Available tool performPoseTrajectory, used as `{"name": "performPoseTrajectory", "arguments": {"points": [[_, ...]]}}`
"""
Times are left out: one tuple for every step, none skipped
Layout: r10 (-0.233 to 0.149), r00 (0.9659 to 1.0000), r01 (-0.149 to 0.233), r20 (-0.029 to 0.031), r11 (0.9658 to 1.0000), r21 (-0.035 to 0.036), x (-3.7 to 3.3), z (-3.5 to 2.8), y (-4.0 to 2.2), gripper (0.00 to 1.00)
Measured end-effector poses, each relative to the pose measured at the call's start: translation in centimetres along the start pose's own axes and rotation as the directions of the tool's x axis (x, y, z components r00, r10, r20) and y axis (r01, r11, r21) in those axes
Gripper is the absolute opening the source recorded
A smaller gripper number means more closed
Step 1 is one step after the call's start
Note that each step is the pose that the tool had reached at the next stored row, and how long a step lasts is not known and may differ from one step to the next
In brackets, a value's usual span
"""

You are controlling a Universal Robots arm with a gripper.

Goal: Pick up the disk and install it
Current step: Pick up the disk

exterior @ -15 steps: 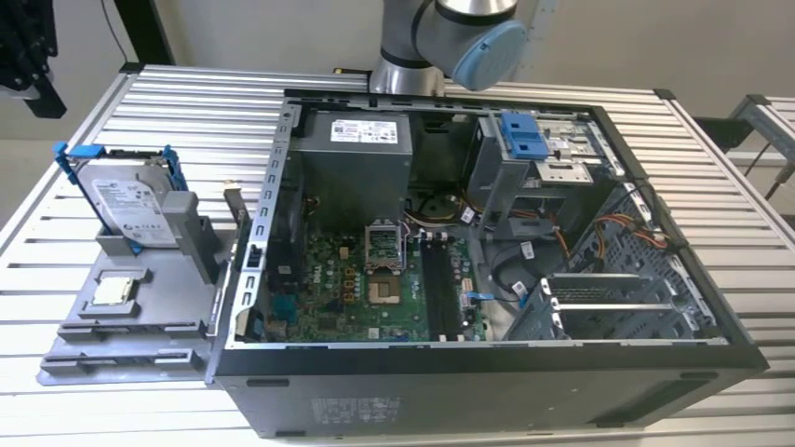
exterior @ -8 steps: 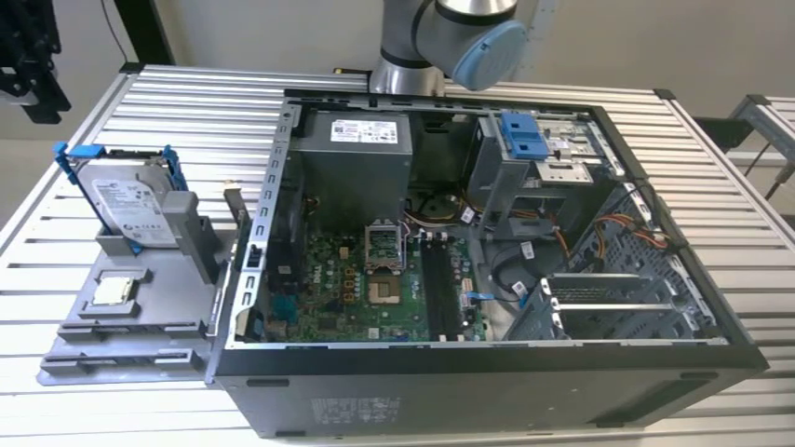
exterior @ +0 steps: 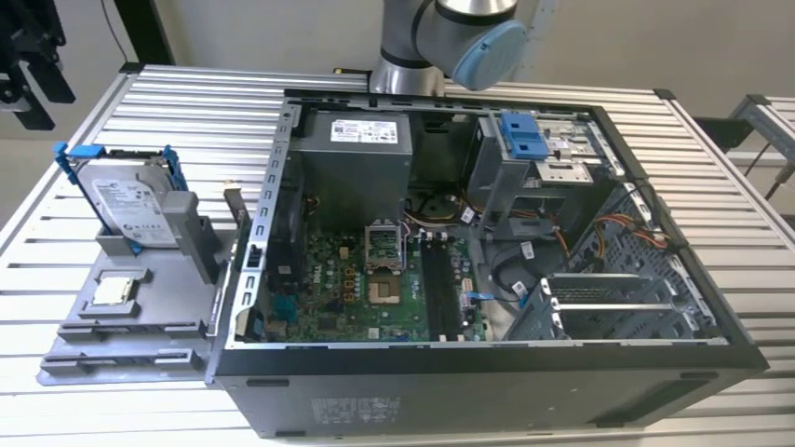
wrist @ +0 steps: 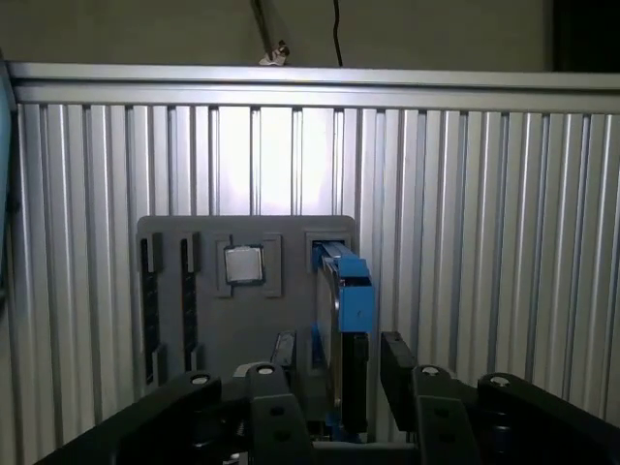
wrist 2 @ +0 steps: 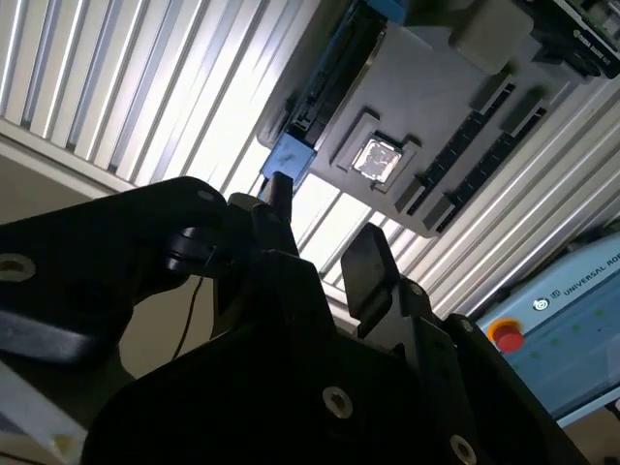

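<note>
Two spread fingers frame the upright disk, untouched.

One disk, one processor chip, one grey holder tray, one open computer case, one blue latch, one robot arm, one gripper with two fingers, one slatted table

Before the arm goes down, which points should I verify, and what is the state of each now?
1. Disk stands upright in the grey holder: ok.
2. Gripper open: ok, fingers apart in both wrist views.
3. Gripper lined up with the disk: ok, in the first wrist view its edge lies between the fingers.
4. Processor chip lies apart from the disk: ok.
5. Free bay in the computer case: cannot tell.
</note>
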State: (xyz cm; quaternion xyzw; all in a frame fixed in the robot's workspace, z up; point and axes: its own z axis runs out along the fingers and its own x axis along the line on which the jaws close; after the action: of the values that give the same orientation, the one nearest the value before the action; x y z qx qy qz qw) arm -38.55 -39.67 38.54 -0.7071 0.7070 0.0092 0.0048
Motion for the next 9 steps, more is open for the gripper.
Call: {"name": "performPoseTrajectory", "arguments": {"points": [[0.0,1.0,0.0,0.0002,1.0,0.0003,0.0,0.05,0.0,0.0],[0.0,1.0,0.0,0.0002,1.0,0.0003,-0.01,0.12,-0.01,0.0],[0.0,1.0,0.0,0.0001,1.0,0.0002,-0.03,0.23,0.0,0.0],[0.0,1.0,0.0,0.0001,1.0,0.0008,-0.06,0.38,0.01,0.0],[0.0,1.0,0.0,0.0,1.0,0.0016,-0.08,0.54,0.01,0.0],[-0.002,1.0,0.002,0.0,1.0,0.0033,-0.09,0.67,0.0,0.0],[-0.003,1.0,0.003,0.0001,1.0,0.0056,-0.09,0.78,0.0,0.0],[-0.004,1.0,0.004,0.0,1.0,0.0082,-0.1,0.89,0.01,0.0],[-0.005,1.0,0.005,0.0,0.9999,0.0112,-0.11,1.0,0.02,0.0]]}}
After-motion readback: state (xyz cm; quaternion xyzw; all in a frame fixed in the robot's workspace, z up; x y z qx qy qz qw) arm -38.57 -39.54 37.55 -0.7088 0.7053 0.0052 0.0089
